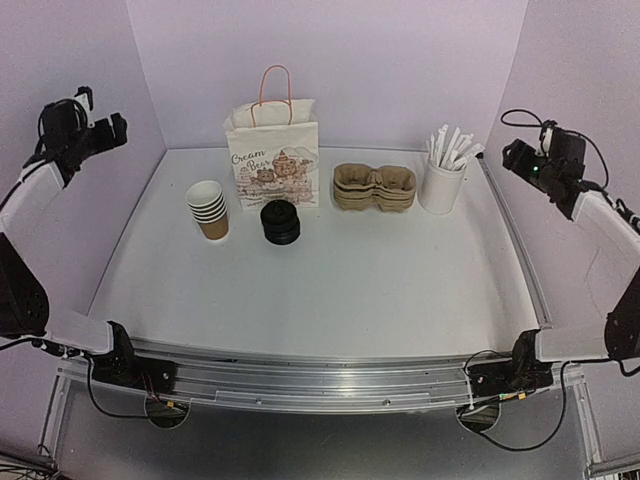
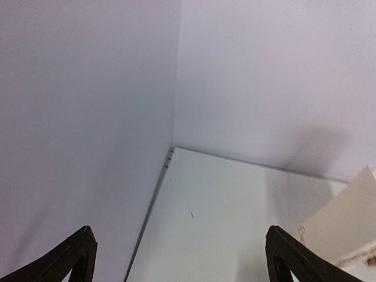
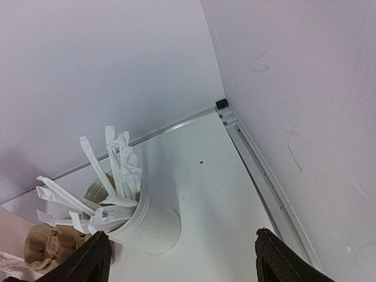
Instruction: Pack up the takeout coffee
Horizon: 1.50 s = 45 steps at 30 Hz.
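A: Any sign of the takeout coffee?

B: None as a single lidded cup. Only a nested stack of cups (image 1: 208, 208) at the back left of the table (image 1: 330, 290), with a stack of lids (image 1: 280, 222) just beside it, in front of the paper bag (image 1: 272, 150).

A: And the left gripper (image 1: 105, 133)?

B: Spread wide, clamped on nothing, high by the left wall, well apart from the cups. Same for the right gripper (image 1: 520, 155): fingers apart in the wrist view, empty, raised near the tub of wrapped sticks (image 1: 442, 175).

A: Risks from here?

B: Most likely, lifting several nested cups instead of one, given tight nesting and thin paper. Also crushing a rim through too hard a squeeze.

A: With the lids?

B: Much the same: taking two at once, or knocking the stack towards the bag. Pressing a lid on crooked, likely to tip a light, empty cup.

A: And the bag?

B: Tall, probably light, handles upright over the mouth. Easy to snag or push over during loading. On the right, some danger of brushing the pulp carriers (image 1: 374, 187) or the tub on the way in.
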### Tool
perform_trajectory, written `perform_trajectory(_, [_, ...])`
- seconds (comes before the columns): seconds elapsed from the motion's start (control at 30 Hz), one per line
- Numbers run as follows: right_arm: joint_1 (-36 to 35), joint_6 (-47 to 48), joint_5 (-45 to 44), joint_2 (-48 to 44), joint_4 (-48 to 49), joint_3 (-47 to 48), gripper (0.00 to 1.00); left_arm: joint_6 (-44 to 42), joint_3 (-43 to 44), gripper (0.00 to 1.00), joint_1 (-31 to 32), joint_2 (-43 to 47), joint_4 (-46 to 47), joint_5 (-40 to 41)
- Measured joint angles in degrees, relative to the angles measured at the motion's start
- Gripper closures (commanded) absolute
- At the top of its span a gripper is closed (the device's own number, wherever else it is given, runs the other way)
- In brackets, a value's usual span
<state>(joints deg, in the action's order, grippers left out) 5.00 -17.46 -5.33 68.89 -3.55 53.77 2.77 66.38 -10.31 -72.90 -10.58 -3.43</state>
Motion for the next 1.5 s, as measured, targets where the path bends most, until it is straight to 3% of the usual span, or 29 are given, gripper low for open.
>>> perform_trajectory(0.13, [-1.02, -4.62, -1.23, 1.13, -15.68, 12.58, 0.26, -7.0, 14.82, 0.02, 3.89, -4.52, -18.2, -9.5])
perform_trajectory(0.2, [-2.73, -6.73, -2.57, 2.02, -22.9, 18.17, 0.27, -10.98, 19.39, 0.1, 7.87, -7.1, -26.89, -11.7])
perform_trajectory(0.33, [-10.82, -10.0, -6.29, 4.41, -35.31, 25.42, 0.27, -17.36, 29.9, 0.26, 17.6, -17.06, -44.94, -10.38])
perform_trajectory(0.53, [-20.31, -13.92, -8.46, 8.33, -44.54, 29.2, 0.28, -20.81, 39.27, 0.28, 23.47, -29.82, -58.23, -6.81])
perform_trajectory(0.83, [-23.74, -16.75, -8.8, 12.25, -47.71, 30.0, 0.28, -22.5, 42.81, 0.51, 26.29, -36.55, -61.45, -0.32])
perform_trajectory(1.5, [-24.44, -17.28, -7.99, 12.82, -47.49, 30.02, 0.28, -20.93, 46.17, 0.69, 26.23, -43.77, -59.4, 1.37])
